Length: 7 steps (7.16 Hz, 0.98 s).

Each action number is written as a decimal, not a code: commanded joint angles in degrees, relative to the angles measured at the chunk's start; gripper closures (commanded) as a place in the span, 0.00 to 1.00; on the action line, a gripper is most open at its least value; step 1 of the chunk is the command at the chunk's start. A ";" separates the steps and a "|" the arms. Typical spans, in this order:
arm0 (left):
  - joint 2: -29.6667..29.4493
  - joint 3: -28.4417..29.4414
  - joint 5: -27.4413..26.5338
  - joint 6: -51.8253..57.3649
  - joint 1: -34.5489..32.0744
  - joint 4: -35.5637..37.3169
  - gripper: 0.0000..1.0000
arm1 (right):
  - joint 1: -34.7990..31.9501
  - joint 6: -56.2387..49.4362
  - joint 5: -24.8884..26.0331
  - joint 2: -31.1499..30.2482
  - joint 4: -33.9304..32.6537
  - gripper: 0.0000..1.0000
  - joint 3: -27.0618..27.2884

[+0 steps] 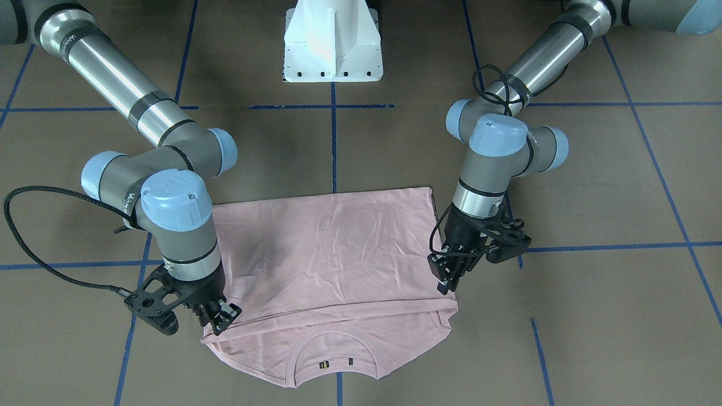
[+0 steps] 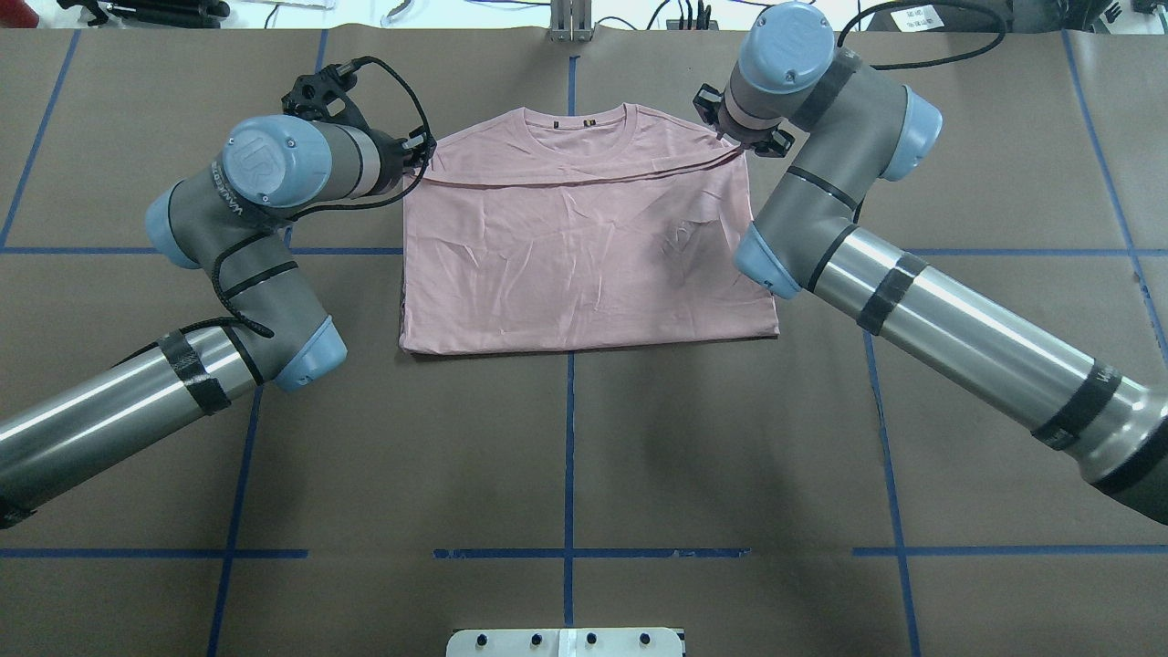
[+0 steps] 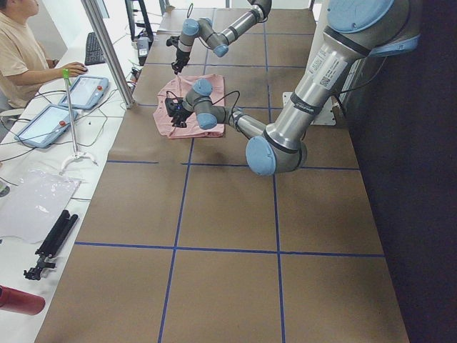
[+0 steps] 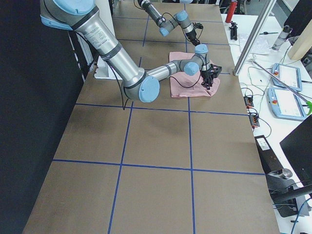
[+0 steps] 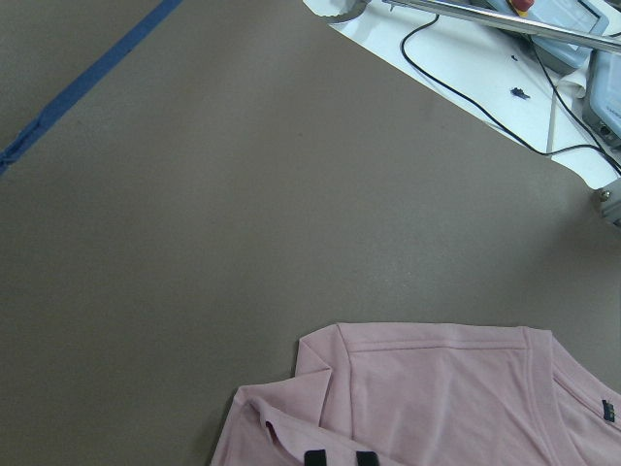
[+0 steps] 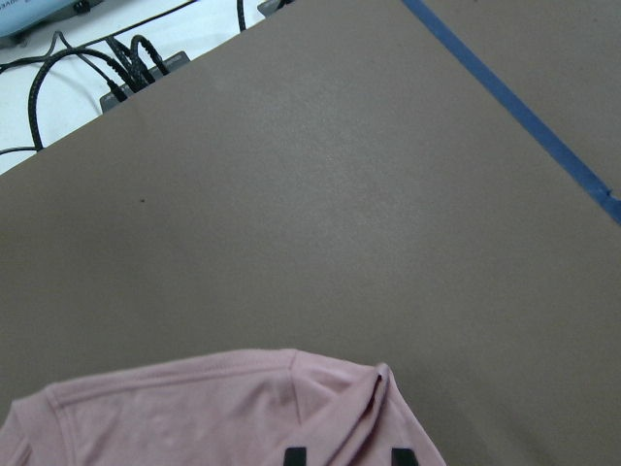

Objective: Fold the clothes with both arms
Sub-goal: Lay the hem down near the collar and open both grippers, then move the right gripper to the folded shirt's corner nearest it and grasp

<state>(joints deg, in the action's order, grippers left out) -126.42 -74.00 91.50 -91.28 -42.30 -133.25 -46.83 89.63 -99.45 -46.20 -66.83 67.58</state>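
Observation:
The pale pink T-shirt (image 1: pixel 333 254) lies flat on the brown table, its lower half folded up to just below the collar (image 2: pixel 575 119); no print shows. My left gripper (image 2: pixel 422 157) is at the folded layer's corner by one shoulder, and its wrist view shows black fingertips (image 5: pixel 312 456) slightly apart above the pink fabric (image 5: pixel 437 398). My right gripper (image 2: pixel 730 137) is at the other corner, where the fold edge lies below it. Its fingertips (image 6: pixel 296 454) are open above the fabric (image 6: pixel 194 417). In the front view the left gripper (image 1: pixel 448 282) is on the right and the right gripper (image 1: pixel 221 322) on the left.
The white pedestal base (image 1: pixel 333 45) stands behind the shirt. Blue tape lines (image 2: pixel 569 438) grid the table. Beyond the far table edge lie cables (image 6: pixel 126 63) and teach pendants (image 3: pixel 86 89), and an operator (image 3: pixel 21 50) sits there.

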 commanded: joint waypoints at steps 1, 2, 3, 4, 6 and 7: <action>2.57 -4.46 0.26 -0.12 0.02 -0.52 0.71 | 4.36 2.29 -0.21 -12.37 0.30 0.46 15.93; 2.84 -4.92 0.26 -0.12 0.11 -0.60 0.71 | 6.64 4.48 -0.74 -18.17 0.30 0.46 22.96; 2.93 -6.14 0.26 -0.12 0.02 -0.52 0.71 | 7.88 7.03 -2.57 -22.84 -0.31 0.44 30.25; 3.28 -6.33 0.26 -0.12 0.20 -0.52 0.70 | 8.85 7.66 -4.15 -26.80 0.21 0.38 33.63; 3.29 -7.29 0.35 -0.12 0.20 -0.52 0.70 | 10.79 14.59 -3.64 -27.80 0.21 0.35 34.37; 3.29 -7.64 1.13 -0.21 0.20 -0.52 0.70 | 11.93 15.05 -3.64 -27.81 0.21 0.34 33.67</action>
<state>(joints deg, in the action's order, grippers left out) -123.17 -81.21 92.04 -91.43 -42.11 -133.77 -36.19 102.97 -103.08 -73.55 -66.64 101.43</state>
